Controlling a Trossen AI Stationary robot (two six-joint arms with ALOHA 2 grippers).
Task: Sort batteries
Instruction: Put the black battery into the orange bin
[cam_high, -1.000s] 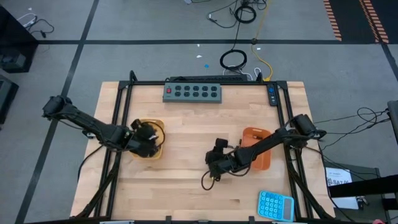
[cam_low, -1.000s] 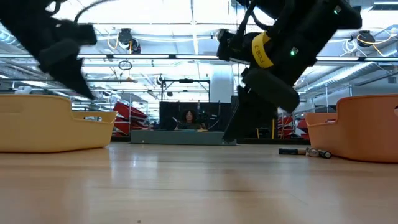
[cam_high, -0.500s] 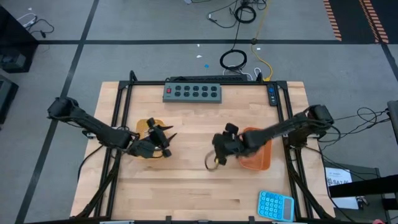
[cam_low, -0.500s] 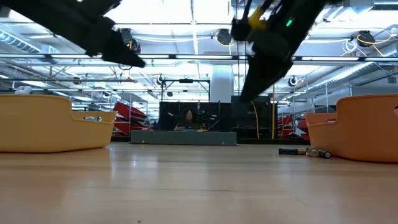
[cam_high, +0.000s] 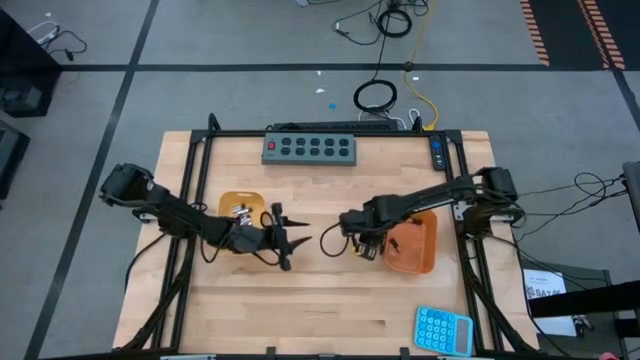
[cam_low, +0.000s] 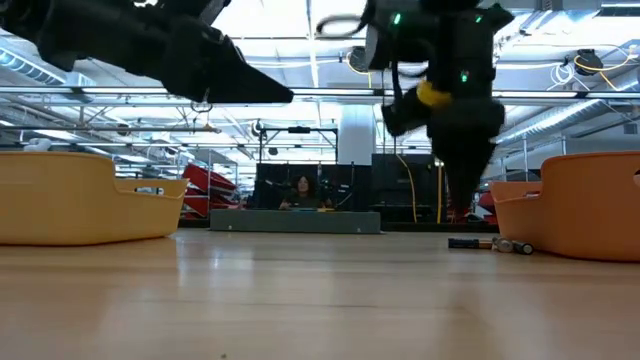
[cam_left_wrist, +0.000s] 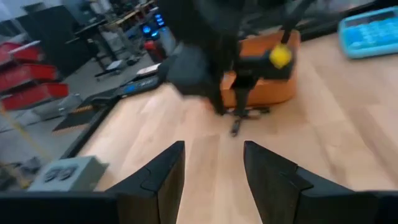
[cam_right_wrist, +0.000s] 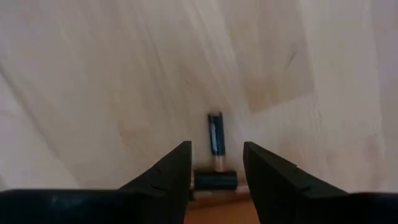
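Observation:
Two batteries (cam_right_wrist: 215, 134) lie on the wooden table beside the orange tray (cam_high: 418, 245): a dark blue one, and a dark one (cam_right_wrist: 214, 180) lying across its end. They also show in the low view as batteries (cam_low: 490, 243). My right gripper (cam_high: 360, 240) hangs open above them, pointing down, with a finger on either side and touching neither. My left gripper (cam_high: 288, 238) is open and points level toward the table's right, just right of the yellow tray (cam_high: 240, 212). That tray holds something silvery (cam_high: 240, 209).
A grey switch box (cam_high: 310, 148) lies at the far edge and a blue calculator (cam_high: 442, 328) at the near right corner. Bare wood stretches between the two trays and along the near edge. A person sits in the room behind the table (cam_low: 303, 190).
My left gripper has come out of the yellow tray toward the table's right and has tipped from pointing down to pointing level. My right gripper has gone toward the far edge and up, and has turned from slanting to pointing straight down beside the orange tray.

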